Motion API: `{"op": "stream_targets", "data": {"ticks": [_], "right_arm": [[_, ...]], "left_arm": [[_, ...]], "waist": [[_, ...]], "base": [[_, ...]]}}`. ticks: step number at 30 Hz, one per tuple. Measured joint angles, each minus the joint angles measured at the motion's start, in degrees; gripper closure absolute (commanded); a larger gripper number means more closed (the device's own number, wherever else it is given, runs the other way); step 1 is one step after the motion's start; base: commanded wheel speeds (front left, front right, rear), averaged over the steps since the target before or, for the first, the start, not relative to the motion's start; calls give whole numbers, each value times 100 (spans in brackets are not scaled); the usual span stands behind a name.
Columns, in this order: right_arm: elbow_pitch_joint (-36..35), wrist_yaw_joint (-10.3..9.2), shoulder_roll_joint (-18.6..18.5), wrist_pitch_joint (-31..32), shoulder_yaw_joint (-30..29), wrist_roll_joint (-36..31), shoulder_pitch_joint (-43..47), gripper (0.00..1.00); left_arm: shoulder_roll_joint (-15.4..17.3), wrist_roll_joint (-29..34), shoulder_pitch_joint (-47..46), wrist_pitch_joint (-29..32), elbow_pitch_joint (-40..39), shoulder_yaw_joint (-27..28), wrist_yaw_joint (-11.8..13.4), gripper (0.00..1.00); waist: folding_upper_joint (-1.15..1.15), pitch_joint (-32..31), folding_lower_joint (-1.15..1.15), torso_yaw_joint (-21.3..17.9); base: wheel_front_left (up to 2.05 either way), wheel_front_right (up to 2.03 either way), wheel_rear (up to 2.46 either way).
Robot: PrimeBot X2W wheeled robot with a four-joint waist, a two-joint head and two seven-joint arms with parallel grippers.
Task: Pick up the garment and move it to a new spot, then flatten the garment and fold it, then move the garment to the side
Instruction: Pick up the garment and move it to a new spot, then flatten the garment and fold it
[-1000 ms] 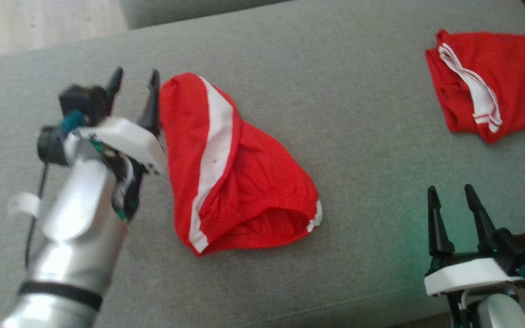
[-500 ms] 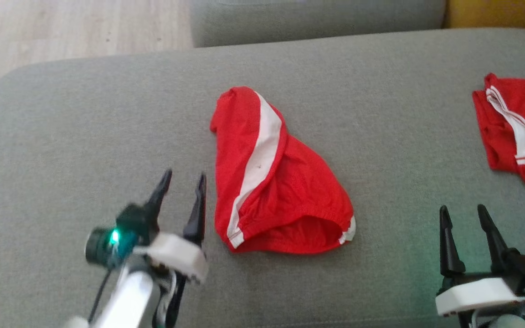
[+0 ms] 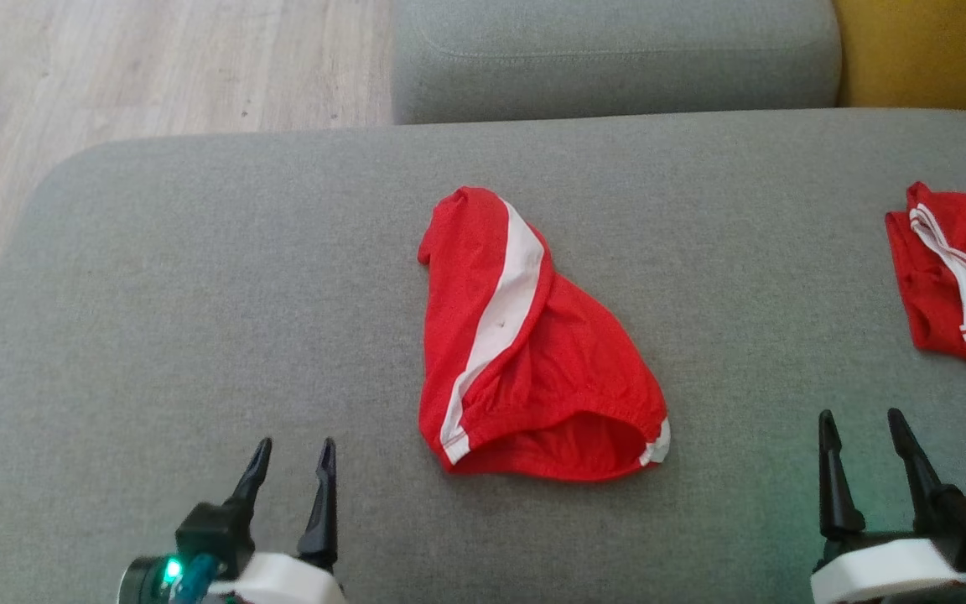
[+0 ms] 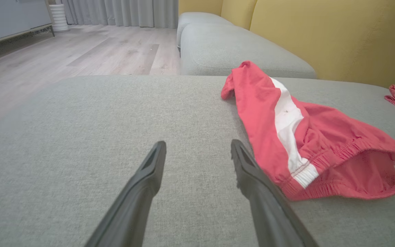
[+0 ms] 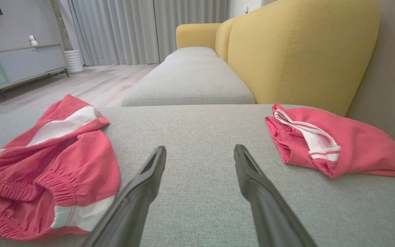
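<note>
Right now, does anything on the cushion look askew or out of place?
The central red garment lies crumpled and slanted, elastic opening gaping; a small dark speck marks its white stripe. Nothing else stands out.

No readable text, label or number anywhere (garments carry plain stripes).

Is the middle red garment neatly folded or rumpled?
Rumpled: the garment lies bunched on the cushion, one side doubled over, elastic opening gaping.

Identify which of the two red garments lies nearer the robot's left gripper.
The red shorts with the broad white stripe, mid-cushion, lie closest to the left gripper. The other red garment, with thin white trim, lies far right.
</note>
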Motion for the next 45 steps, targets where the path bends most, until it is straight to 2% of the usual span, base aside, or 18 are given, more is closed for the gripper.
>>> {"op": "stream_targets", "data": {"ticks": [7,15,20,22,26,30,35,40,45], "right_arm": [[21,0,1,0,4,-1,8,0],[30,0,1,0,55,0,5,0],[-2,0,1,0,146,66,-40,0],[-34,0,1,0,163,68,-42,0],[-71,0,2,0,208,133,-86,0],[-78,0,1,0,202,186,-278,0],[-82,0,1,0,216,268,-407,0],[-82,0,1,0,230,310,-415,0],[-79,0,1,0,222,310,-432,0]], "left_arm": [[-133,145,133,0,-40,213,-140,0],[-252,176,57,0,-219,92,-343,0],[-312,129,-435,1,-194,-698,-533,0],[-315,-208,-716,22,-171,-1126,-568,0],[-321,-638,-1378,361,34,-2103,-599,0],[-323,-1003,-1925,772,441,-2840,-594,0],[-324,-1423,-2282,1074,1017,-3275,-394,0],[-323,-1744,-2554,1065,1491,-3544,-187,0],[-323,-2071,-2878,868,1686,-3822,-123,0]], "waist": [[0,-7,0,54],[0,58,0,-33],[0,177,0,-202],[0,256,0,-278],[0,441,0,-448],[0,585,0,-691],[0,719,0,-1003],[0,862,0,-1263],[0,995,1,-1416]], "base": [[0,0,0],[0,0,0],[0,0,0],[0,0,0],[0,0,0],[0,0,0],[0,0,0],[0,0,0],[0,0,0]]}}
